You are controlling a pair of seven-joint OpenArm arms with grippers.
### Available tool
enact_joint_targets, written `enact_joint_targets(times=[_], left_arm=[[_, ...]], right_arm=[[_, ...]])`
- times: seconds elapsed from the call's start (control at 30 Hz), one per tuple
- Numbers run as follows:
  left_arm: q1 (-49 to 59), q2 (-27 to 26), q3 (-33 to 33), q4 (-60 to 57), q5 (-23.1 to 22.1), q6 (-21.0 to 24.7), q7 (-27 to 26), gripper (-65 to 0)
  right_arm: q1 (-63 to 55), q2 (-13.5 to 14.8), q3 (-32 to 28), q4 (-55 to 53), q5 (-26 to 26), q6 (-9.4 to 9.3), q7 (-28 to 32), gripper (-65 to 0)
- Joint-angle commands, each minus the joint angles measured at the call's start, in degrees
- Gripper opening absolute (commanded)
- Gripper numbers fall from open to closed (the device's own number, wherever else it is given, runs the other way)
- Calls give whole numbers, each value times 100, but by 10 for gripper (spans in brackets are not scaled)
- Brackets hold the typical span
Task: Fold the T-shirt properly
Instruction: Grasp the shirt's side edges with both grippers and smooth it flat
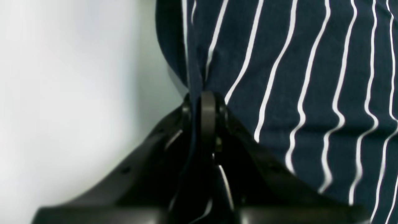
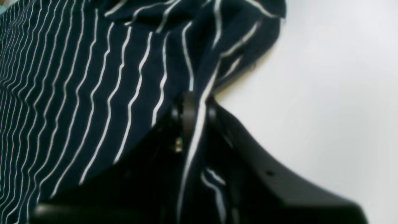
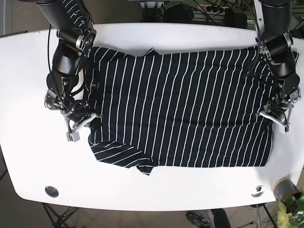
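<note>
The T-shirt (image 3: 185, 109), dark with thin white stripes, is spread over the middle of the white table (image 3: 28, 71), and its two opposite side edges are held. One side edge is pinched by the left claw (image 1: 206, 102), which is closed on a fold of cloth; the striped body lies to one side of this claw and bare table to the other. The opposite edge is gripped in the same way by the right claw (image 2: 189, 105), closed on the fabric, with a bunched, wrinkled part, probably a sleeve, just beyond its tips. The cloth is judged to be held at both sides at once so that it can be lifted evenly and carried over in one fold; the fold itself is not yet made, and some creases are seen near the right claw. The table is smooth and white. At its corner, near the left arm, a small pot with a plant (image 3: 290, 194) is seen, and cables (image 3: 209, 8) lie behind the table.
</note>
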Motion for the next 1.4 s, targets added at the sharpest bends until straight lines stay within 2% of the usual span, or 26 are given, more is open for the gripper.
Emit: enact_joint_targets(times=[0.0, 0.1, 0.2, 0.23, 0.37, 0.43, 0.5, 0.57, 0.77, 0.97, 1.37], left_arm=[[468, -67, -314, 709, 281, 134, 690, -650], [1092, 276, -604, 1712, 290, 134, 1041, -650], [1567, 364, -692, 2556, 298, 125, 1358, -650], [1681, 408, -692, 2784, 298, 125, 1446, -629], [1804, 707, -736, 3426, 298, 134, 1622, -460], [1813, 786, -903, 3760, 333, 134, 1745, -340], [1813, 821, -1035, 3962, 333, 134, 1912, -258], [1787, 848, -1088, 4138, 316, 134, 2114, -208], [1549, 804, -1079, 4331, 290, 55, 2193, -187], [1180, 558, -1123, 3874, 290, -605, 2202, -192], [195, 56, -1123, 2652, 281, -649, 2167, -192]], right_arm=[[12, 48, -8, 19, -213, -39, -252, -626], [-67, 48, -8, 28, -222, -22, -252, -626], [-93, 48, -8, 168, -222, -22, -252, -626], [-137, 39, -17, 221, -222, -22, -252, -626], [-216, 13, -43, 344, -222, -22, -252, -626], [-225, 13, -52, 362, -222, -22, -252, -626], [-225, 13, -52, 362, -222, -22, -252, -626], [-234, 13, -52, 362, -222, -22, -252, -626], [-234, 13, -52, 371, -222, -22, -252, -626], [-234, 4, -52, 371, -213, -31, -252, -626], [-207, 4, -52, 371, -213, -22, -252, -626]])
